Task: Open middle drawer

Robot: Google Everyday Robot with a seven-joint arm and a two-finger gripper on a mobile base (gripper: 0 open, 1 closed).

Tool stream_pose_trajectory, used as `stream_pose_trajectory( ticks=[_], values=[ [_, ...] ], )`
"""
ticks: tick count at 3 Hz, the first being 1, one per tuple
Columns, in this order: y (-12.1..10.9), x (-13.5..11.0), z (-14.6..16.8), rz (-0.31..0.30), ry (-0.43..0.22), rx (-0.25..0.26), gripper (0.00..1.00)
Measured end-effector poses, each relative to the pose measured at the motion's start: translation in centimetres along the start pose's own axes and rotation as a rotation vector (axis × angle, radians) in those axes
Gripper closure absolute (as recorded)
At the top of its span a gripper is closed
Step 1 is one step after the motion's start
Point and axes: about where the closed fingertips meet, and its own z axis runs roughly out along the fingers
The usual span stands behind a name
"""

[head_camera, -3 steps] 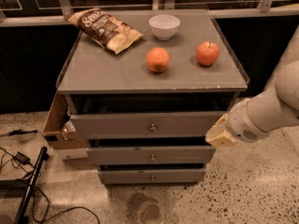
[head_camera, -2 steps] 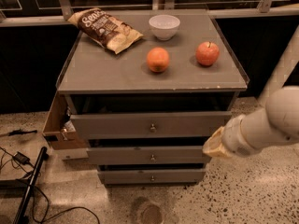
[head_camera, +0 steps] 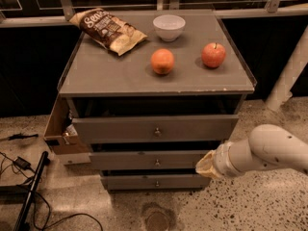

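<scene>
The grey cabinet [head_camera: 120, 78] has three flat drawer fronts stacked one above the other. The middle drawer [head_camera: 125, 160] is the long, low grey front with a small round metal knob [head_camera: 157, 162] at its centre. It sits between the taller top front [head_camera: 110, 129] and the smaller bottom front [head_camera: 130, 182]. My gripper [head_camera: 203, 166] is at the end of the white arm [head_camera: 269, 153], coming in from the right. Its tan tip is at the right end of the middle drawer, level with the knob and well to the right of it.
On the cabinet top lie a chip bag [head_camera: 108, 30], a white bowl [head_camera: 169, 27], an orange [head_camera: 162, 61] and a red apple [head_camera: 213, 55]. An open cardboard box [head_camera: 60, 134] stands at the cabinet's left side. Cables and a black pole [head_camera: 30, 191] lie on the floor at left. A white post [head_camera: 288, 76] stands at right.
The arm has moved down and a little left, from beside the top drawer front to the right end of the middle drawer. The drawers have not moved.
</scene>
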Motion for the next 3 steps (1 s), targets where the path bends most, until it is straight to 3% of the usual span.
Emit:
stream_pose_trajectory(
  ticks=[1,2,3],
  values=[
    [-0.5,2.1,4.8,0.014,-0.035,-0.023,1.0],
    [-1.5,4.0,8.8,0.055,-0.062,-0.013,1.0],
    [-1.3,4.3,9.6,0.065,-0.067,-0.017,0.83]
  ],
)
